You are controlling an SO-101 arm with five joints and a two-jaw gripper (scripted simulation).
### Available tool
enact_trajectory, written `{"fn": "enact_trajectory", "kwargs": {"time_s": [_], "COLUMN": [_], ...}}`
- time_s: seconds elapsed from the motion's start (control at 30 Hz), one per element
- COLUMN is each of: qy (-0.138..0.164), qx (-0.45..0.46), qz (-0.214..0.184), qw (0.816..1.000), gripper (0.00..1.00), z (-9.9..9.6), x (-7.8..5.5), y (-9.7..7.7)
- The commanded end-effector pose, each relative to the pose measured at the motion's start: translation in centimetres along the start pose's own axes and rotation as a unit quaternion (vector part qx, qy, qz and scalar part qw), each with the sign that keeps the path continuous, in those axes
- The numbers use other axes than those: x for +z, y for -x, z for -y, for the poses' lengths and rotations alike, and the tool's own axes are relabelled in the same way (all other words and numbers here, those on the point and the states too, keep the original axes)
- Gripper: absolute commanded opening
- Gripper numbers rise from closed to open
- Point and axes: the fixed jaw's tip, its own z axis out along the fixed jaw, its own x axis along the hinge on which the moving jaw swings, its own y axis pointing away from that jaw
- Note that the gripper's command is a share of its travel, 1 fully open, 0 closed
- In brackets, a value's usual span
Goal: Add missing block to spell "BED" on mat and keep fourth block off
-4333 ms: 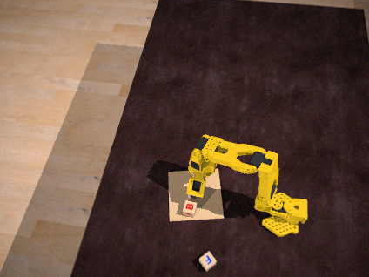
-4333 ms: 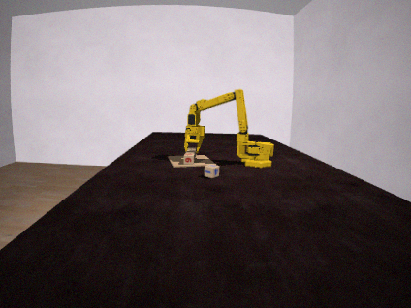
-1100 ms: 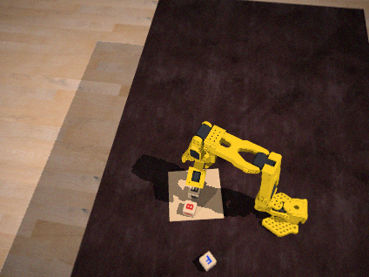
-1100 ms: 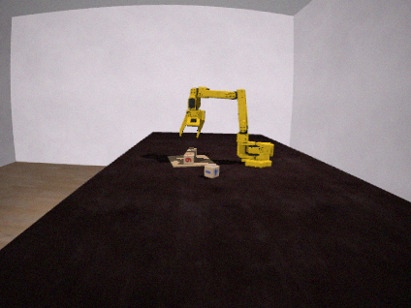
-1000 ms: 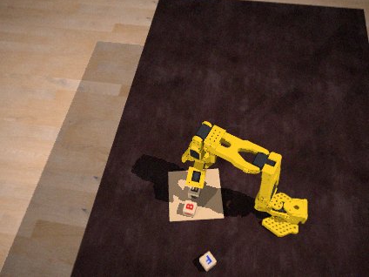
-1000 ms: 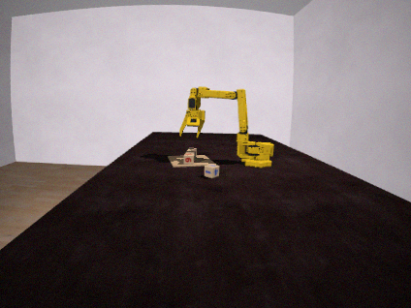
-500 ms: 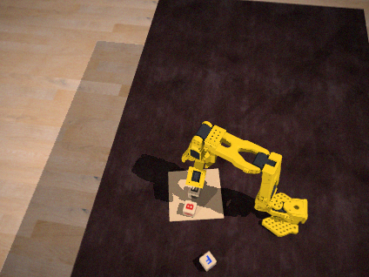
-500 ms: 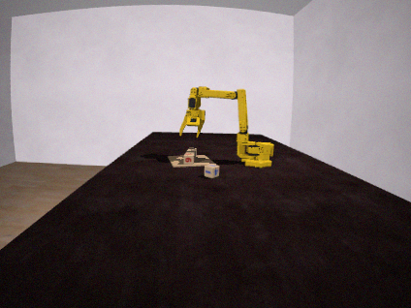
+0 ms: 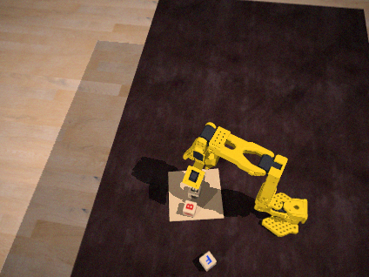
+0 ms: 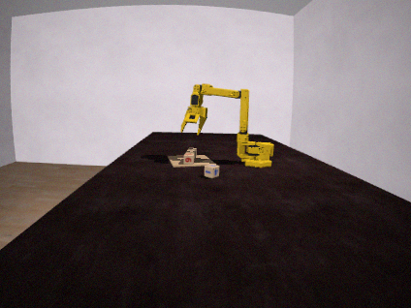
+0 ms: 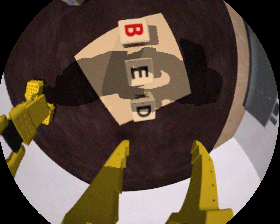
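Four letter blocks: B block (image 11: 133, 31), E block (image 11: 138, 72) and D block (image 11: 143, 111) in a row on one tan mat (image 11: 94, 60), touching or nearly so; fourth block (image 9: 207, 260) off the mat. Dark table (image 10: 242, 231), wood floor (image 9: 43, 68), white walls. Gripper (image 11: 159, 178) raised above the row, partly open, holding nothing.

table (image 9: 270, 68): dark brown top
tan mat (image 9: 214, 207): flat on the table, near the arm's base (image 9: 280, 226)
block with blue letter (image 9: 207, 260): on the table, off the mat
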Motion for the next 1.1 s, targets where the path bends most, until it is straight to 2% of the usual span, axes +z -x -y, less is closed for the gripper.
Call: {"fn": "enact_trajectory", "kwargs": {"time_s": [0.0,0.23,0.3,0.43,0.6,0.8,0.87,1.07], "qy": [-0.062,-0.087,-0.087,-0.102,-0.118,-0.131,-0.131,-0.136], "qx": [0.042,0.147,0.147,0.215,0.301,0.398,0.398,0.478], "qz": [0.002,0.017,0.017,0.031,0.053,0.085,0.085,0.116], "qw": [0.997,0.985,0.985,0.971,0.945,0.904,0.904,0.86], "gripper": [0.36,0.36,0.36,0.36,0.36,0.36,0.36,0.36], "z": [0.2,-0.8,-0.8,-1.5,-2.4,-3.4,-3.4,-4.3], "x": [-2.1,-3.1,-3.1,-3.6,-4.2,-4.7,-4.7,-5.0], "y": [0.5,1.6,1.6,2.2,3.0,3.7,3.7,4.3]}}
